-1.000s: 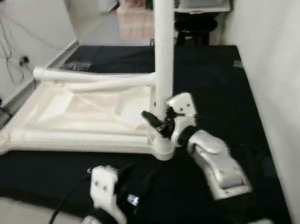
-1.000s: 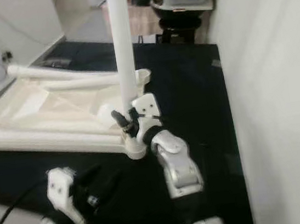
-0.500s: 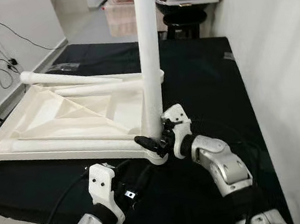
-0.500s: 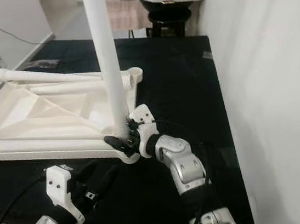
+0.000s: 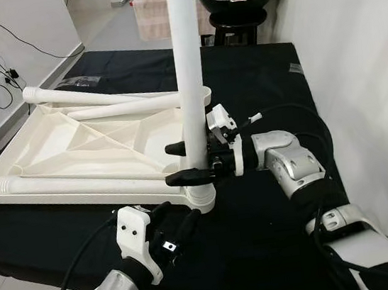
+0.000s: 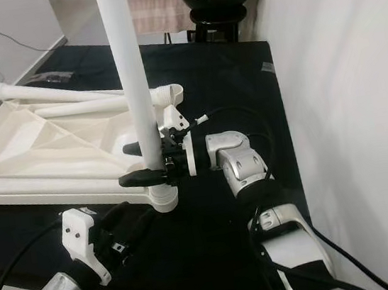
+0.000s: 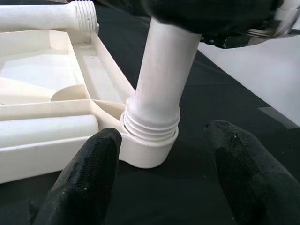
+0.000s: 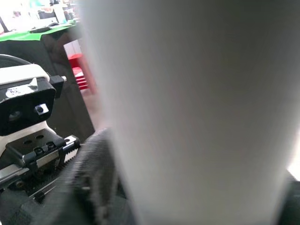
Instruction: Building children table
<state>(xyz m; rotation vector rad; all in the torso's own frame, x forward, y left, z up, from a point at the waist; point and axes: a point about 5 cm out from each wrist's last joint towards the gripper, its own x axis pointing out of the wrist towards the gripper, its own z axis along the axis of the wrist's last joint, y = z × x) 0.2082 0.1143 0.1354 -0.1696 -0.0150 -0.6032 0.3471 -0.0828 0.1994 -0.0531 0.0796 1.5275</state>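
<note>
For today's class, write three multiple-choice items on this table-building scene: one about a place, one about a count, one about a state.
1. Where does the upright leg stand?
A. In a corner socket of the tabletop
B. On the black mat
C. On a stool

2. How many loose legs lie on the upturned tabletop?
A. None
B. Three
C. Six

3. What is the right end effector doing?
A. Hanging idle
B. Fingers on either side of the upright leg, near its base
C. Lifting the tabletop

Answers:
1 A, its threaded end sits in the corner socket.
2 B, three white tubes lie on the tabletop.
3 B, one black finger shows on each side of the leg, while the left end effector waits open below.
</note>
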